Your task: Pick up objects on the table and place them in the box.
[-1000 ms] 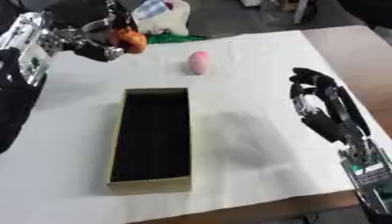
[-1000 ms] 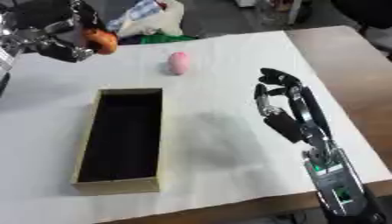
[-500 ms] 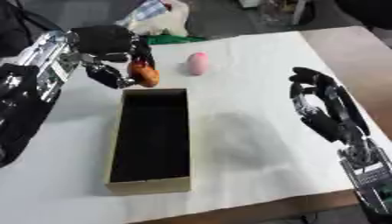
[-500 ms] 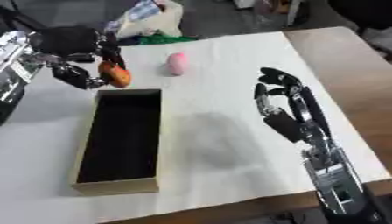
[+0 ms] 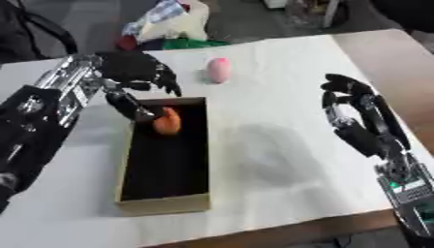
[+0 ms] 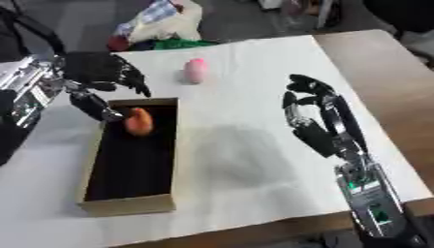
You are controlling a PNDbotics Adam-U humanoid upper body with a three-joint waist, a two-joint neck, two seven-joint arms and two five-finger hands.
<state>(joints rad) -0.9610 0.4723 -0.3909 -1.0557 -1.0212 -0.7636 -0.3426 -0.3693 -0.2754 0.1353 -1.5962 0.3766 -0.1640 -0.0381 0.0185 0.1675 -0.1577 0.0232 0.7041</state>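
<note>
An orange object [image 5: 167,121] lies in the far end of the long tan box [image 5: 162,204] with a black inside. My left hand [image 5: 129,71] hovers over the box's far left corner, open, its fingers spread above the orange object and its thumb pointing down beside it. A pink oval object [image 5: 219,70] lies on the white table beyond the box. Over the table's right side my right hand [image 6: 318,121] stays open with relaxed fingers and holds nothing.
A heap of white, green and patterned stuff [image 5: 170,25] sits past the table's far edge. Bare brown tabletop [image 5: 398,68] shows right of the white cover. The table's front edge runs just below the box.
My left hand carried the orange object from the far left to the box and let it go over the far end. The right hand has not moved.
</note>
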